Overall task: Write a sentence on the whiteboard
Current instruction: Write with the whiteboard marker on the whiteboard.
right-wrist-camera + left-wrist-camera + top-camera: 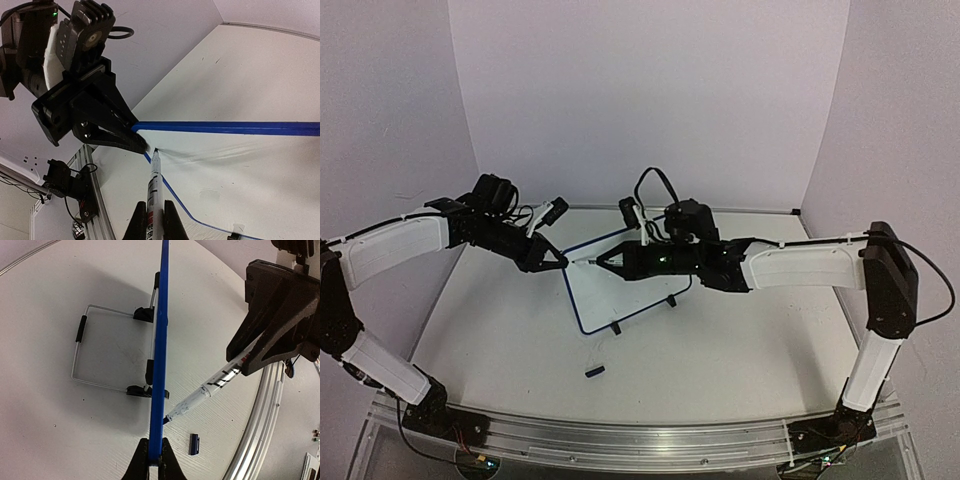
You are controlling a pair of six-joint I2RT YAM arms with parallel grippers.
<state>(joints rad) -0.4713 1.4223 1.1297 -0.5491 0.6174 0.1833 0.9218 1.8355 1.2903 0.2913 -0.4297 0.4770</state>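
Observation:
The whiteboard [620,297] stands upright mid-table on its black clip feet. In the left wrist view it is an edge-on blue line [161,340]. My left gripper [560,261] is shut on its upper left corner [154,460]. My right gripper [607,260] is shut on a white marker [155,190] and shows in its own view [155,222]. The marker's dark tip touches the board face [240,165] at that corner, right beside the left fingers [125,140]. No sentence shows; the face has only faint grey smears. The marker also shows in the left wrist view [210,390].
A small dark marker cap [595,371] lies on the table in front of the board, also in the left wrist view [194,444]. A wire stand [82,352] props the board from behind. An aluminium rail [620,440] runs along the near edge. Walls close the back and sides.

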